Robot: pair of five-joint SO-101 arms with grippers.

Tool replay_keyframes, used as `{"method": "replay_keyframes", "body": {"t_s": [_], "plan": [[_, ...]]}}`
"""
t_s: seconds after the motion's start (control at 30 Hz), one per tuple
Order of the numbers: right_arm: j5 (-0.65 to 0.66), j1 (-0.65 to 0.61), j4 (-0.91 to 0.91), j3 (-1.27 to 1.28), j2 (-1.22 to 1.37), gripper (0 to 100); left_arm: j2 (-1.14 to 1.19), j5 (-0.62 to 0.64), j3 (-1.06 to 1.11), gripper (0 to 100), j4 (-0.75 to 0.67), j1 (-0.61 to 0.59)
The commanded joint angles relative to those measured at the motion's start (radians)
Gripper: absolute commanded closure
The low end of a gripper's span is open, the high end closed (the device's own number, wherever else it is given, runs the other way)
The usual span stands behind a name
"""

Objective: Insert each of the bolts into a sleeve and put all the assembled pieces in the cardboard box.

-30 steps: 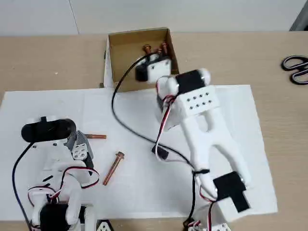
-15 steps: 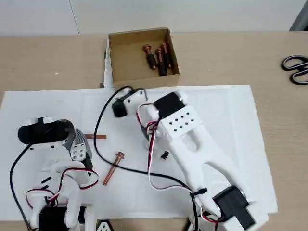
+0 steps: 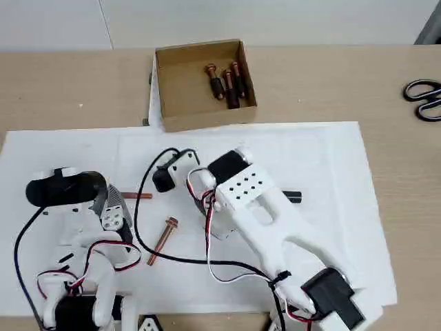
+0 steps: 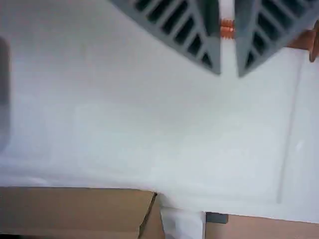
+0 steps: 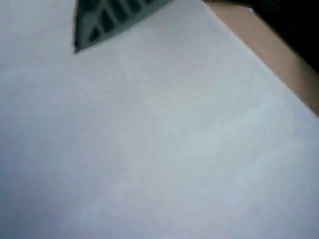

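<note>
The cardboard box at the table's far side holds three bolts in black sleeves. My left gripper rests at the near left, nearly shut but empty, above a copper bolt whose thread shows between the grey fingers. Another bolt lies loose on the white paper just to its right. A black sleeve peeks out from behind the right arm. My right gripper hangs low over mid-paper under its own arm; one grey finger shows with nothing beside it, so it is open and holds nothing.
A white paper sheet covers the near half of the wooden table. Scissors lie at the far right edge. The right arm's black cable loops across the paper close to the loose bolts.
The right arm has drawn back from over the box to the middle of the paper, uncovering the box's contents and the black sleeve. The left arm has barely moved.
</note>
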Motion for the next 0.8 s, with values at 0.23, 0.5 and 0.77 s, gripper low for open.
{"method": "replay_keyframes", "body": {"t_s": [0.23, 0.5, 0.77], "plan": [[0.011, 0.001, -0.186, 0.107, -0.033, 70.3, 0.006, -0.008, -0.042, 99, 0.002, 0.000], [0.083, 0.084, -0.254, 0.095, 0.085, 70.3, 0.006, -0.009, -0.042, 99, 0.005, -0.003], [0.084, 0.088, -0.254, 0.075, 0.120, 70.4, 0.006, -0.009, -0.041, 99, 0.005, -0.005]]}}
